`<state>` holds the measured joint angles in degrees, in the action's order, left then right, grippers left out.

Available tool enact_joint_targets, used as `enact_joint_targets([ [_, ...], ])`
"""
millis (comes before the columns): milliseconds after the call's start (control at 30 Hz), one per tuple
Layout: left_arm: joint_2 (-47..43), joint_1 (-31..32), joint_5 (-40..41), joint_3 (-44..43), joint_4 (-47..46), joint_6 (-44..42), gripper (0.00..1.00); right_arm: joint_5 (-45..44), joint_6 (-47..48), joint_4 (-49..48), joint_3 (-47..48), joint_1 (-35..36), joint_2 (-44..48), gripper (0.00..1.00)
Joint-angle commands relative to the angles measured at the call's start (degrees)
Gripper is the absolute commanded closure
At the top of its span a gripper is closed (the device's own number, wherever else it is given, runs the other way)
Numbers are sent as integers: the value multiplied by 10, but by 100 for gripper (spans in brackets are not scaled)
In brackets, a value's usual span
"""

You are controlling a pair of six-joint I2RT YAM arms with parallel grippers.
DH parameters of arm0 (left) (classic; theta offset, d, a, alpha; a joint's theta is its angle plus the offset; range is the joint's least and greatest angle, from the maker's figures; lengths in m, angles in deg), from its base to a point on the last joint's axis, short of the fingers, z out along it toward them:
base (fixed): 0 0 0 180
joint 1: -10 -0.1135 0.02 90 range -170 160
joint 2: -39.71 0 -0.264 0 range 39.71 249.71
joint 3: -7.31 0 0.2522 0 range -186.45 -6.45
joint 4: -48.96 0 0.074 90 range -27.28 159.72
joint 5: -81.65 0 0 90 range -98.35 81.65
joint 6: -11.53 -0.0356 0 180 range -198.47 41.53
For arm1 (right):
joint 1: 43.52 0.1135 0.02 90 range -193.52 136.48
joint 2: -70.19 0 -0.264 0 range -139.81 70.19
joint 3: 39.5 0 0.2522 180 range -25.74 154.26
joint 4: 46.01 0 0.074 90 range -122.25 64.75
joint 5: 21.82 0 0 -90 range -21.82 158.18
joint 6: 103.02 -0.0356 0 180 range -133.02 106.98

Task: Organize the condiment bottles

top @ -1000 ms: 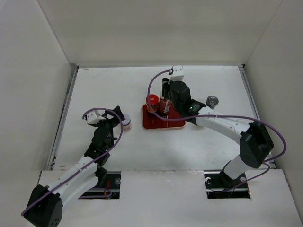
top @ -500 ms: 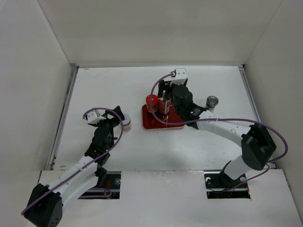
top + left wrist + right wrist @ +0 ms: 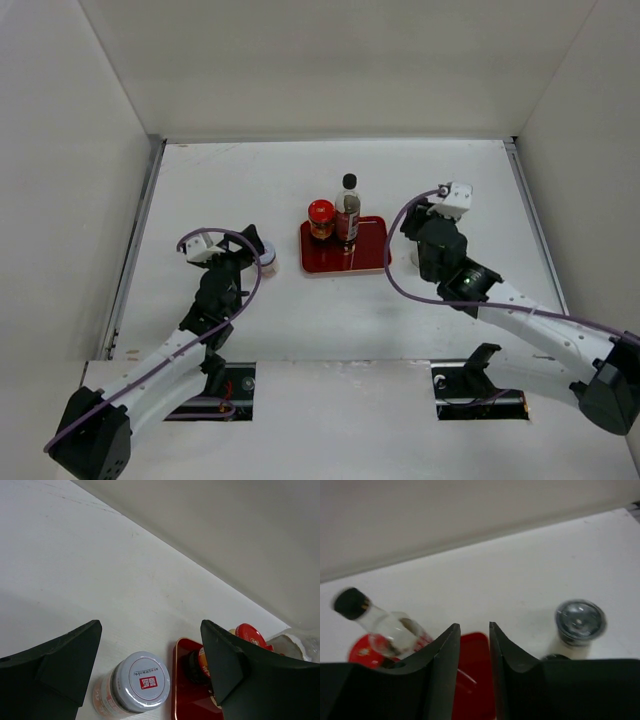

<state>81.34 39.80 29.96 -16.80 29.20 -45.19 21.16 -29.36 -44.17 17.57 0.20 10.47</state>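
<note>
The left gripper (image 3: 150, 625) is held spread wide, and the grey-lidded jar (image 3: 137, 682) is seen upright on the table (image 3: 230, 180) between its fingers, not pinched, just left of the tray (image 3: 372, 258). The red-lidded jar (image 3: 321, 212) and the tall bottle (image 3: 348, 205) are stood side by side on the tray's far left part. The right gripper (image 3: 472, 630) is about half open and still opening, with nothing pinched. The small bottle (image 3: 580, 621) is seen on the table to the right of its fingers

overhead looks down; both low, close wrist views share the tray (image 3: 371, 246).
</note>
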Motion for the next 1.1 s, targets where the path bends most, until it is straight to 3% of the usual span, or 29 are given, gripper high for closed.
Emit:
enact_joint_targets([
  [0,4,8,-9,-3,-28,6,20,-60,-69,148,-33,-18,12,48],
  [33,6,10,-10,-3,-30,6,20,-57,-86,167,-41,-25,17,32],
  [100,15,10,-10,-3,-37,6,20,-37,-114,196,-49,-39,23,12],
  [233,14,14,-11,-3,-39,6,20,32,-124,220,-45,-86,1,0],
  [533,21,12,-9,-1,-44,6,20,118,-137,141,-36,-134,-87,10],
  [767,32,10,-12,-3,-47,6,20,92,-131,125,-26,-139,-116,42],
  [833,22,8,-12,-1,-45,6,20,72,-121,122,-24,-137,-106,46],
  [967,15,10,-10,2,-47,6,20,47,-82,76,-7,-92,-77,48],
  [1067,29,8,-13,-2,-45,6,20,61,-53,40,27,-71,-111,48],
])
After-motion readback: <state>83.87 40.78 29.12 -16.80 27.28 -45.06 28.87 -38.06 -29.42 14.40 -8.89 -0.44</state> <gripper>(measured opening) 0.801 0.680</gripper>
